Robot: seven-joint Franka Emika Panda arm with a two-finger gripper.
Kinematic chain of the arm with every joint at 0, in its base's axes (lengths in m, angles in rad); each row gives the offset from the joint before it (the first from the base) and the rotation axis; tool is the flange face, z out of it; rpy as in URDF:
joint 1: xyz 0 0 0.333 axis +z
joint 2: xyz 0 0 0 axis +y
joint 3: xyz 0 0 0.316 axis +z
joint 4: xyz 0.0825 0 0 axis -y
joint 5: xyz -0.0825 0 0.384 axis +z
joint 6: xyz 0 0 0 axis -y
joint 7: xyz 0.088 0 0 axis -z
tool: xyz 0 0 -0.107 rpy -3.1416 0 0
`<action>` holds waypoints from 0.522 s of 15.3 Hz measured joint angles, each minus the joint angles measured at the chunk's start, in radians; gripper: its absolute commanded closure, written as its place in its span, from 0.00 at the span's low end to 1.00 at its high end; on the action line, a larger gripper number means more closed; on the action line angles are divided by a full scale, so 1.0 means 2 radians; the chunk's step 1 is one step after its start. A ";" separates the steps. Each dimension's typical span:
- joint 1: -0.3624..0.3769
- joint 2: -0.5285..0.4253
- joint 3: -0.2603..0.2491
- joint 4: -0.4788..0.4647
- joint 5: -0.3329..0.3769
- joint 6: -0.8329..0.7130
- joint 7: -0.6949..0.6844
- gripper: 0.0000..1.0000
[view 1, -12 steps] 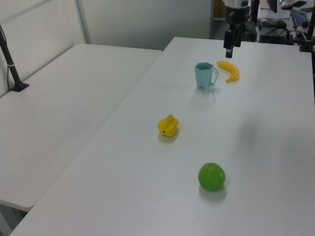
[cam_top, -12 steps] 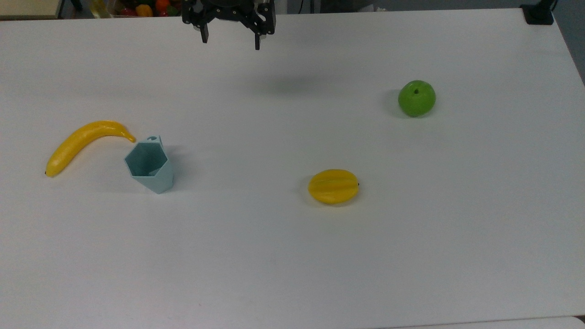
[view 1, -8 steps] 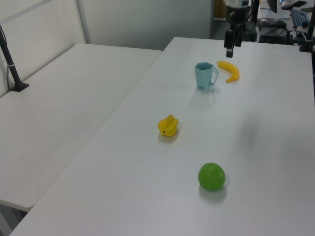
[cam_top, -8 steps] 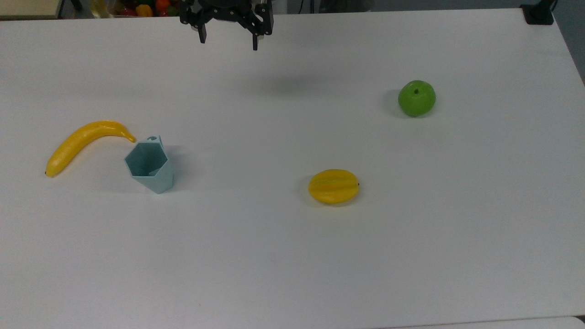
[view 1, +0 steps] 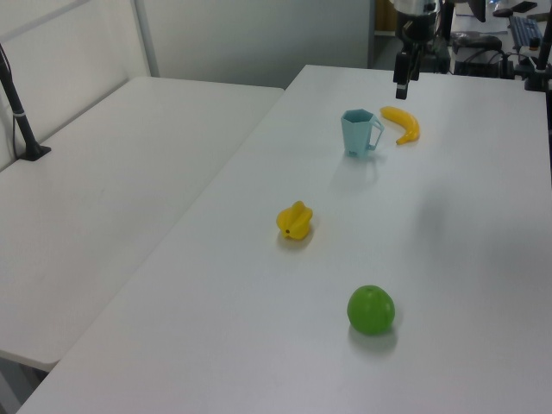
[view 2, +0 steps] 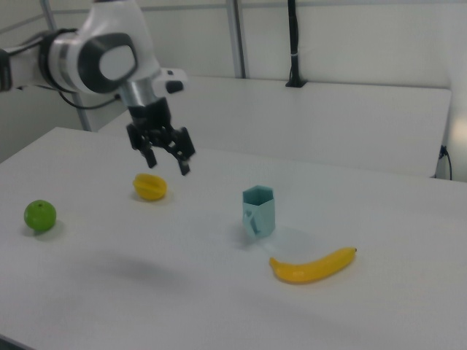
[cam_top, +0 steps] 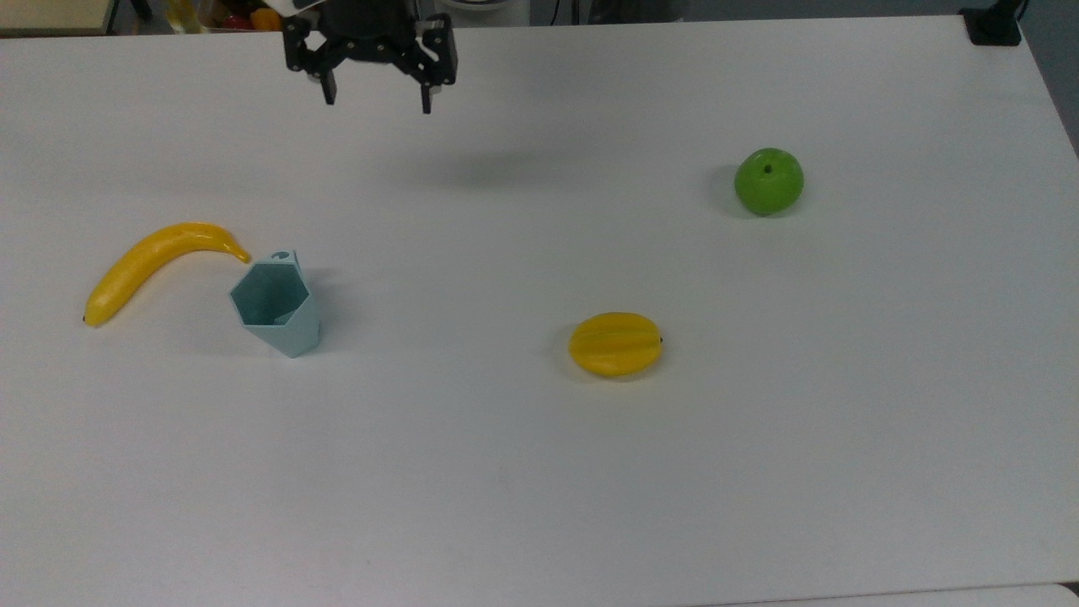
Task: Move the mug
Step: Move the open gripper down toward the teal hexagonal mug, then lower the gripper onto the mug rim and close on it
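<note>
Black two-finger gripper is held wide open above the white table's far edge; the faceted pale teal plastic mug is set upright.

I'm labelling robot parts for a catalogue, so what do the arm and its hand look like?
The arm is built of rounded white segments with a dark grey round cap at the joint and a grey wrist section. A black cable runs behind it. The hand is black and angular, with two thin black fingers tipped with pale pads. No markings can be made out.
</note>
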 measured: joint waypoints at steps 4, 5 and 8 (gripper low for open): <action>-0.042 0.035 -0.001 -0.035 -0.001 0.089 -0.037 0.03; -0.051 0.045 -0.001 -0.042 -0.001 0.112 -0.041 0.03; -0.067 0.079 -0.001 -0.047 -0.018 0.153 -0.046 0.05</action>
